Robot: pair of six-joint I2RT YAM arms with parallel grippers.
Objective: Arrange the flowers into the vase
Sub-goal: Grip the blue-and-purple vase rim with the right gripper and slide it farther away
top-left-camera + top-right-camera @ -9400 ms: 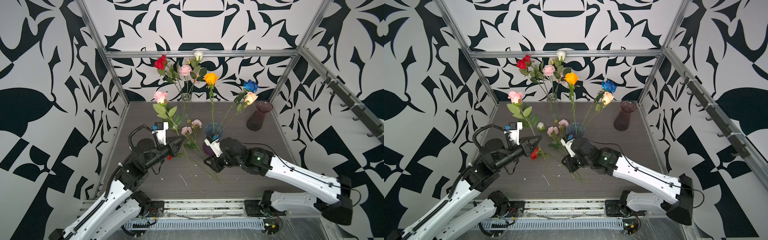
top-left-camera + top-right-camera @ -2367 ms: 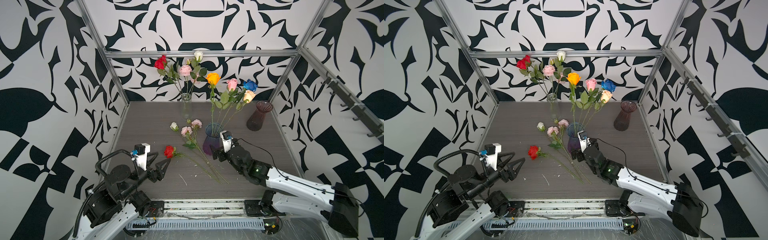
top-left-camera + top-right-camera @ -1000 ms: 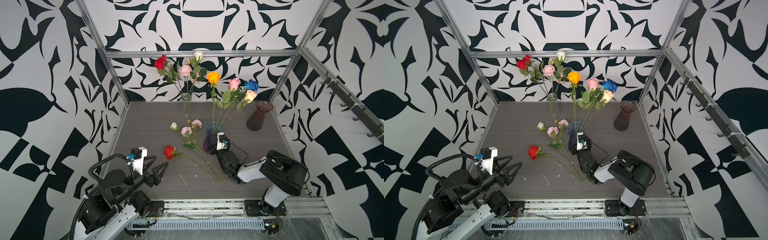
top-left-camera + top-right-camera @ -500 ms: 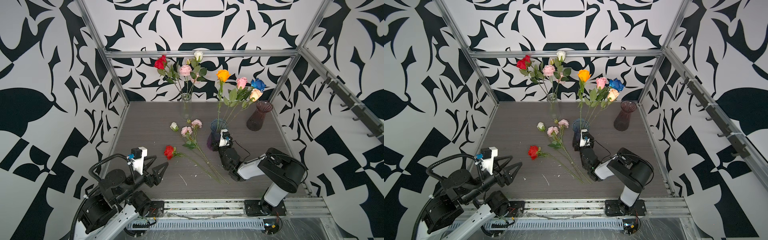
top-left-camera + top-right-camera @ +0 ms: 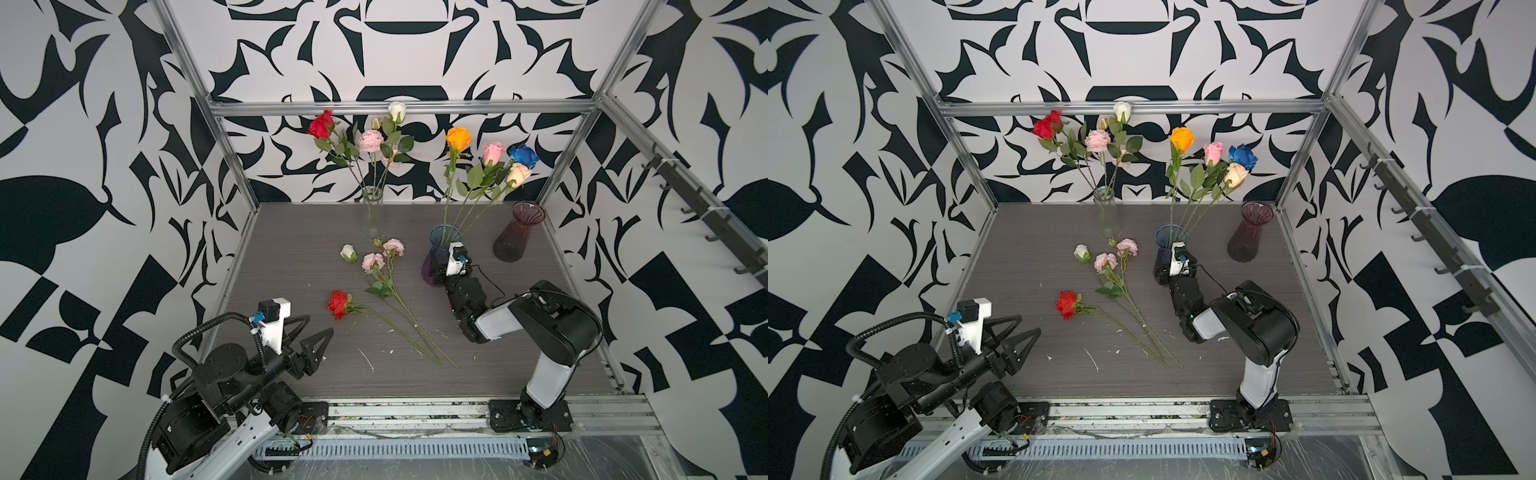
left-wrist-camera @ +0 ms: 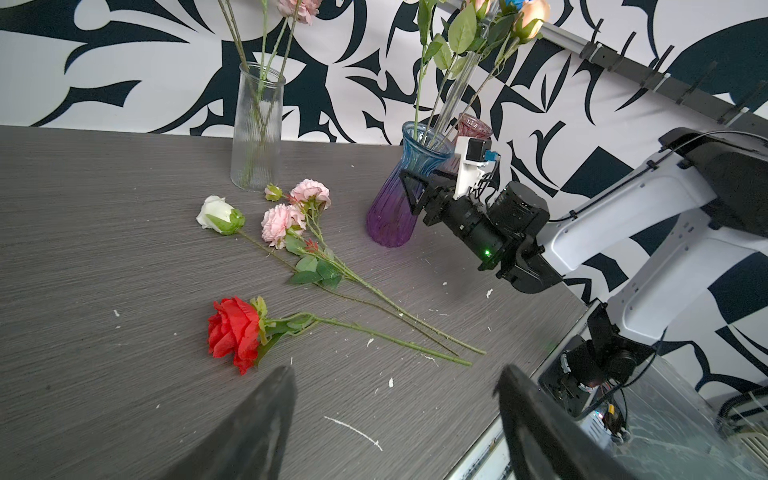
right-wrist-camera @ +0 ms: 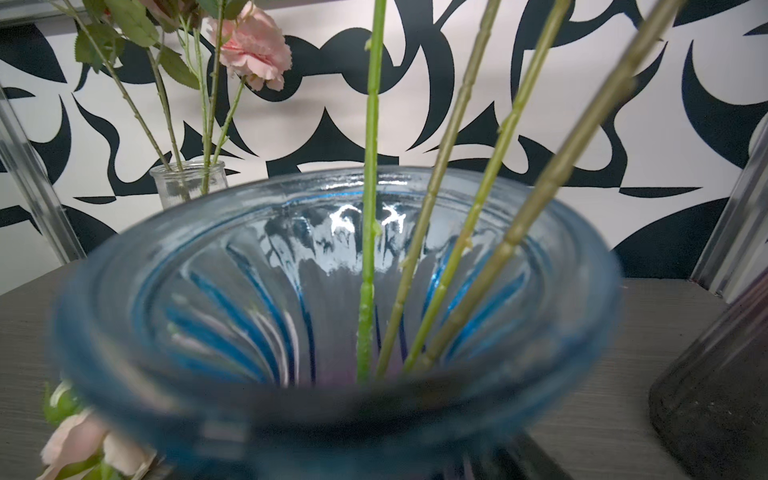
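Nearest, we found the left gripper (image 5: 321, 325) gaping and empty over the table's (image 5: 291, 249) near edge. Beyond it three loose flowers (image 5: 372, 262) lay flat: red, white, pink. Farther, the right gripper (image 5: 450, 272) clasped the blue vase (image 5: 436, 245) at its waist; four roses (image 5: 458, 137) stood inside. Rearmost, the clear vase (image 5: 371, 212) held more.

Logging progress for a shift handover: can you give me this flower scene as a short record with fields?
clear vase: red rose, white rose, pale pink blooms
blue-purple vase: orange rose, pink rose, blue rose, peach rose
dark vase: no flowers
on table: loose red rose, loose white rose, loose pink spray
left gripper: open, empty, at the front left
right gripper: clasping the blue-purple vase
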